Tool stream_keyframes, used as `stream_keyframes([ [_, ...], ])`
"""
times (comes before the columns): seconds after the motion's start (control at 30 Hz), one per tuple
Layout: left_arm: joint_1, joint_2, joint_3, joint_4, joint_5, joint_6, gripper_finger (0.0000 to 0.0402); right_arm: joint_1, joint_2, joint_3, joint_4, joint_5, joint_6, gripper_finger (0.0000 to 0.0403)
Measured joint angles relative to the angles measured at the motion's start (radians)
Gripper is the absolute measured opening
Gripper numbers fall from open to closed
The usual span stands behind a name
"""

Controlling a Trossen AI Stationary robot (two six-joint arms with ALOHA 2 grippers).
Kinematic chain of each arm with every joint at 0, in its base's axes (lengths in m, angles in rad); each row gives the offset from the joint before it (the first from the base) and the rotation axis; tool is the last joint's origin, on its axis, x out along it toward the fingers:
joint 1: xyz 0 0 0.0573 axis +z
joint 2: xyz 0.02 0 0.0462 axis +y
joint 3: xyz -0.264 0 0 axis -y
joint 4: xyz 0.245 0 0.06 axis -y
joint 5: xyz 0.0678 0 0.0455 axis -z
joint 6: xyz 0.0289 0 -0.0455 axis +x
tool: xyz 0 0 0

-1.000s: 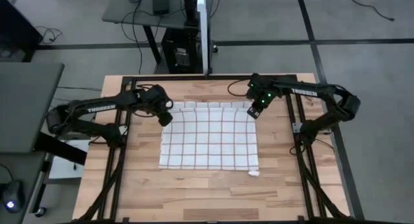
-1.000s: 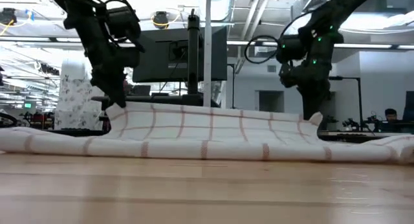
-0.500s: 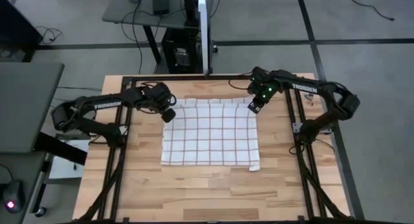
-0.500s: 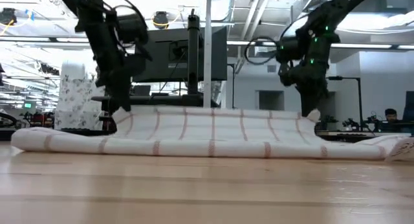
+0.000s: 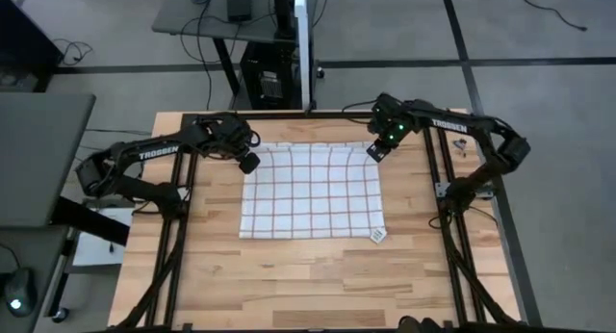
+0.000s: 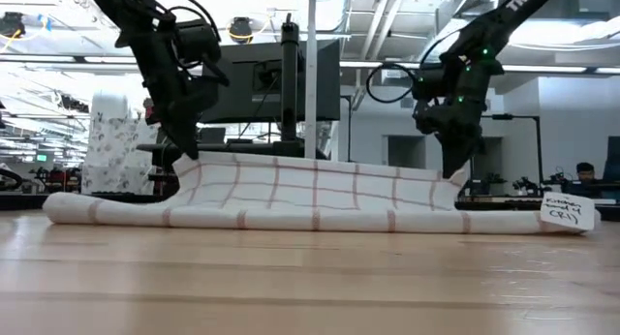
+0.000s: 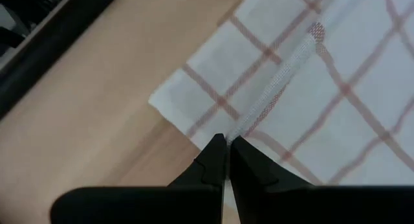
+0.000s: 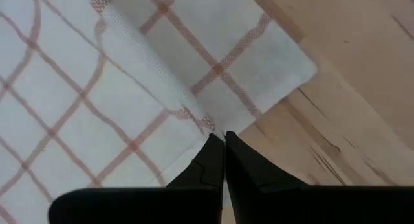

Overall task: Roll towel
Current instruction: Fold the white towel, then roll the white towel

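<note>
The white towel (image 5: 313, 193) with reddish-brown grid lines lies spread on the wooden table. Its near part rests flat and its far edge is raised, as the low view (image 6: 310, 195) shows. My left gripper (image 5: 249, 164) is shut on the far left corner and also shows in the low view (image 6: 184, 153). My right gripper (image 5: 374, 152) is shut on the far right corner and also shows in the low view (image 6: 451, 172). A white label (image 5: 377, 235) sticks out at the near right corner. My left gripper pinches the towel's hemmed edge (image 7: 240, 125) at its far left corner between its two fingers, slanting down from the left. The edge is lifted a little above a layer of towel (image 7: 187, 94) that lies on the table. My right gripper pinches the hemmed edge (image 8: 206, 123) at the towel's far right corner between its two fingers, slanting down from the right. The edge is raised above a layer of towel (image 8: 259, 75) on the table, and the cloth sags between the two grippers.
Black frame rails run along the table's left side (image 5: 178, 237) and right side (image 5: 452, 237). Bare wood (image 5: 308, 285) lies between the towel and the table's near edge. Monitors and desks stand in the room beyond the far edge (image 6: 281, 83).
Both grippers have gone toward the table's far edge, still shut on the towel's far corners. The whole towel has slid along the table toward the far edge. The label at its near right corner has tilted up against the towel's near edge.
</note>
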Motion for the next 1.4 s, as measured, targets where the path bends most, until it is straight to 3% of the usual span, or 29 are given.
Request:
stream_keyframes([
  [0.77, 0.001, 0.011, 0.000, 0.035, -0.017, -0.005, 0.0002, -0.029, 0.030, 0.000, 0.045, 0.014, -0.013, 0.0006],
  [1.13, 0.021, 0.011, 0.010, 0.015, -0.060, 0.030, 0.0106, -0.102, 0.030, 0.004, 0.129, 0.087, 0.016, 0.0152],
  [1.3, 0.017, 0.010, 0.058, -0.033, -0.051, 0.041, 0.0117, -0.139, 0.021, 0.041, 0.070, 0.080, 0.013, 0.0192],
  [1.4, 0.010, 0.010, 0.077, -0.032, -0.027, 0.037, 0.0117, -0.134, -0.011, 0.045, 0.068, 0.012, 0.007, 0.0201],
])
